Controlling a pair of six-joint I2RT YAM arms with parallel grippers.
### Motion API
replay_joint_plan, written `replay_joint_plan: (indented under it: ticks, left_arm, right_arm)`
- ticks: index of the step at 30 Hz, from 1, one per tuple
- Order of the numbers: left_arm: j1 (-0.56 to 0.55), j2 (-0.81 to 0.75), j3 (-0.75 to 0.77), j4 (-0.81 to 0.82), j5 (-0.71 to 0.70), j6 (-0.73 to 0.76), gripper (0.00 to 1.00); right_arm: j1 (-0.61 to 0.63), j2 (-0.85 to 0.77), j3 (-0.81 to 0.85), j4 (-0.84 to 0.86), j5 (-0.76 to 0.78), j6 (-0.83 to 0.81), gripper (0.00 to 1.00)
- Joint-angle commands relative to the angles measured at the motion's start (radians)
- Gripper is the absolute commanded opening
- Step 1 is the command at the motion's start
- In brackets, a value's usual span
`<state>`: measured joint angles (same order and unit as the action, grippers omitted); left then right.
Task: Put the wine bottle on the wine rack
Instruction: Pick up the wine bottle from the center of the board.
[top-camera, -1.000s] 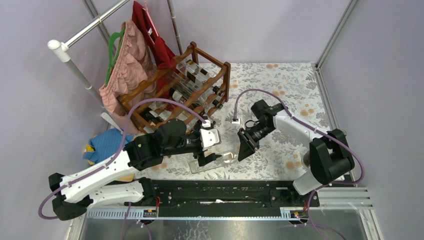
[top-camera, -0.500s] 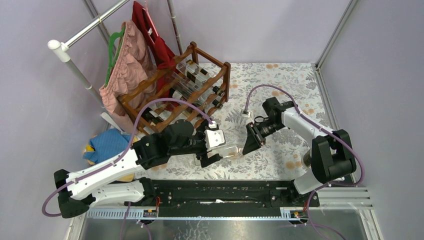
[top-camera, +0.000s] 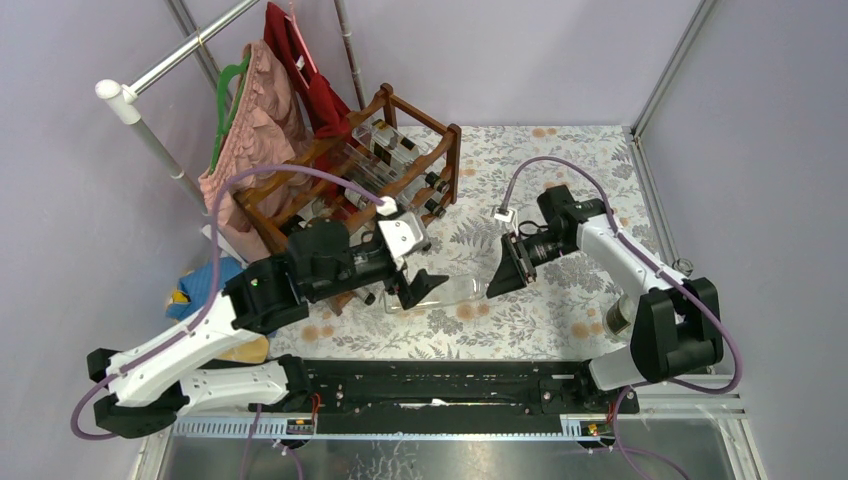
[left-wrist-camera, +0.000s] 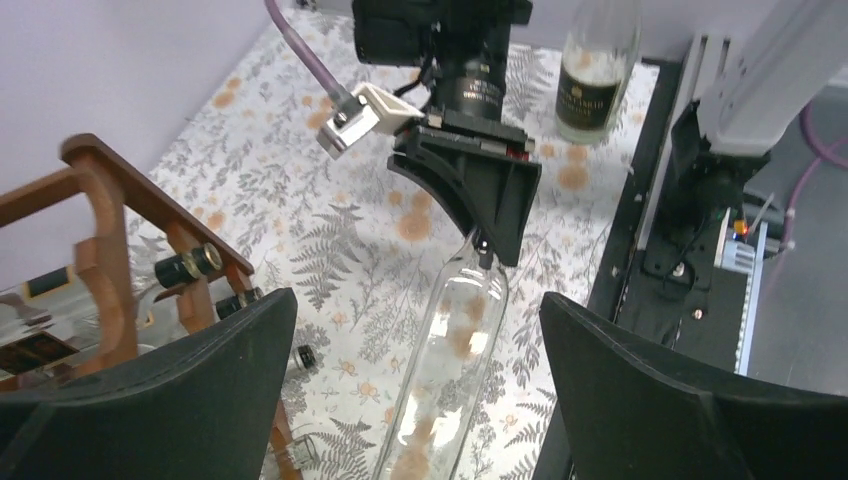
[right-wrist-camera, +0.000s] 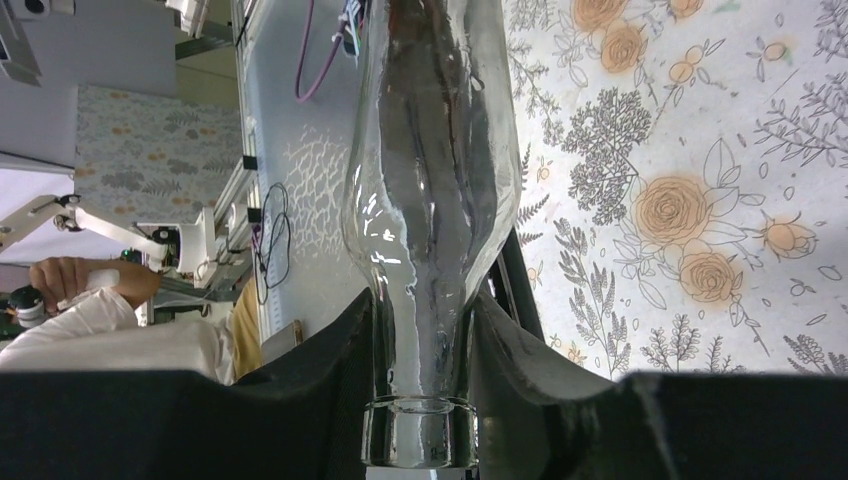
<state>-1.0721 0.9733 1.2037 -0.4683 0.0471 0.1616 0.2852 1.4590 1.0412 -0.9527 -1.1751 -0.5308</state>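
Observation:
A clear glass wine bottle (top-camera: 452, 292) lies nearly level above the floral table. My right gripper (top-camera: 497, 278) is shut on its neck (right-wrist-camera: 420, 400), with the body (right-wrist-camera: 430, 180) stretching away from it. My left gripper (top-camera: 415, 288) stands wide open well above the bottle's body (left-wrist-camera: 445, 350), and its black fingers (left-wrist-camera: 160, 390) are apart from the glass. The dark reddish-brown wine rack (top-camera: 395, 160) stands at the back left with several bottles in its tiers. One of its posts (left-wrist-camera: 100, 230) shows left of the left gripper.
A second bottle (top-camera: 620, 318) stands upright by the right arm's base (left-wrist-camera: 597, 70). A clothes rail with pink and red garments (top-camera: 250, 130) is behind the rack. A blue soft toy (top-camera: 205, 290) lies at the table's left edge. A black rail (top-camera: 440, 385) runs along the front.
The right gripper has carried the bottle away from the front edge, farther back and to the right. The open left gripper has followed, moving back toward the rack.

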Motion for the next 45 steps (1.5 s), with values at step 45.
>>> replay_joint_plan:
  ticks: [45]
  left_arm:
    - [0.024,0.017,0.122,0.070,-0.141,-0.040,0.98]
  right_arm:
    - [0.107,-0.041,-0.337,1.669,0.092,1.321,0.00]
